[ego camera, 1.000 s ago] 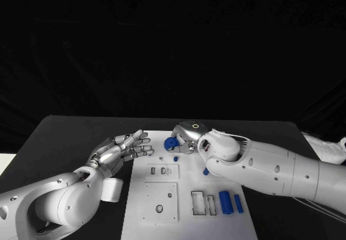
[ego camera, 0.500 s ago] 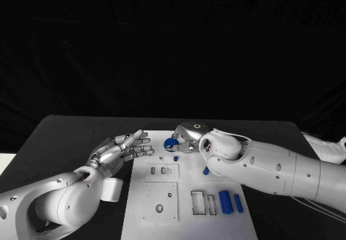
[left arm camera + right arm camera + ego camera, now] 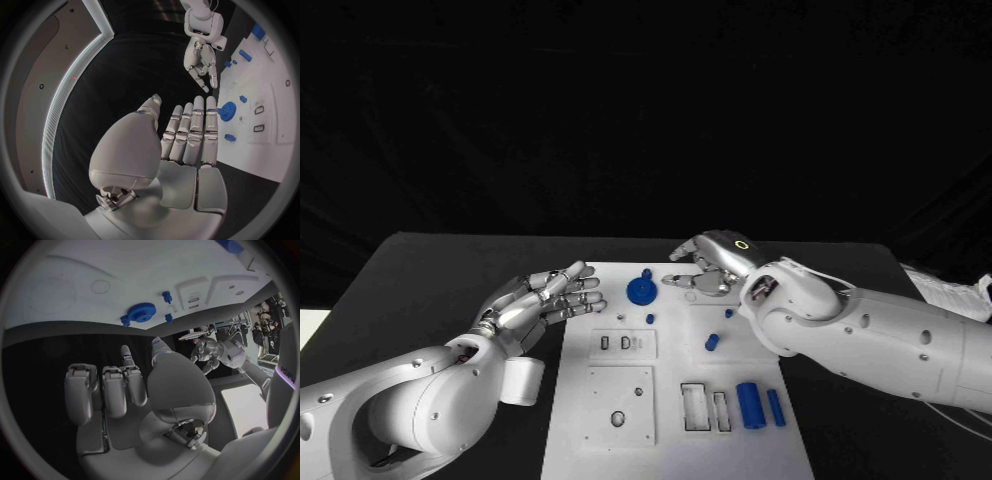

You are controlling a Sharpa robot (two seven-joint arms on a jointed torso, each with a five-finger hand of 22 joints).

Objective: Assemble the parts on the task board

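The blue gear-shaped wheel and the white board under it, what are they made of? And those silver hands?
The blue gear-shaped wheel looks like matte plastic: even colour, no glint. The white task board seems plastic too, flat and dull, with cut-out slots, though painted metal is possible. The left hand and right hand appear to be brushed or polished metal, judging by their silver sheen and highlights; metallic-coated plastic cannot be ruled out.

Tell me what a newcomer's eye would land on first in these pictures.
The two silver hands, both holding nothing: the left hand with fingers spread beside the white board's left edge, the right hand hovering at its far end. Next, the blue gear on the board's far end between them, and two blue cylinders lying near its right edge.
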